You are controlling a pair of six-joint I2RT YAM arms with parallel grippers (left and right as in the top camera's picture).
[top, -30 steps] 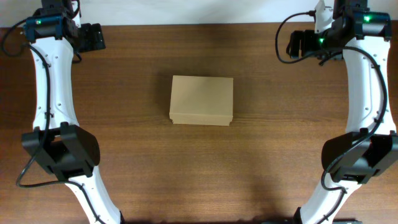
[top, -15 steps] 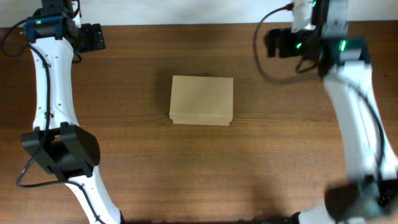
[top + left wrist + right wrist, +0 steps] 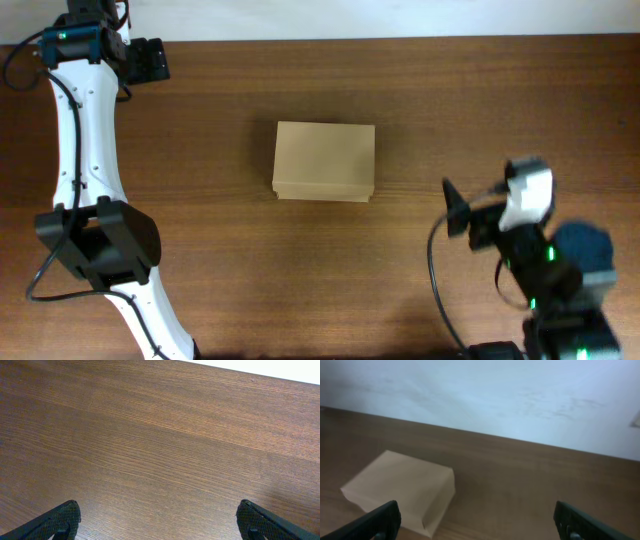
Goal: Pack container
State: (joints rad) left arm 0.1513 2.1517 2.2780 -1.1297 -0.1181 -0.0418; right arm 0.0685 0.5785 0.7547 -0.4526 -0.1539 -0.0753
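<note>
Overhead: container (image 3: 324,160) mid-table (image 3: 200,250), lid down, flat, nothing touching. Left gripper (image 3: 152,60) at far left corner, well apart from container, spread wide, empty. Right gripper (image 3: 457,210) mid-right, blurred, facing container. In right wrist view: fingers (image 3: 380,519) wide apart, holding nothing, container lower left.

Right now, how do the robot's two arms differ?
The left fingers are at a far corner of the table, away from the box; the right fingers are about halfway down the right side, pointing toward the box. The left arm looks sharp; the right arm is blurred. Both sets of fingers are open and empty.
</note>
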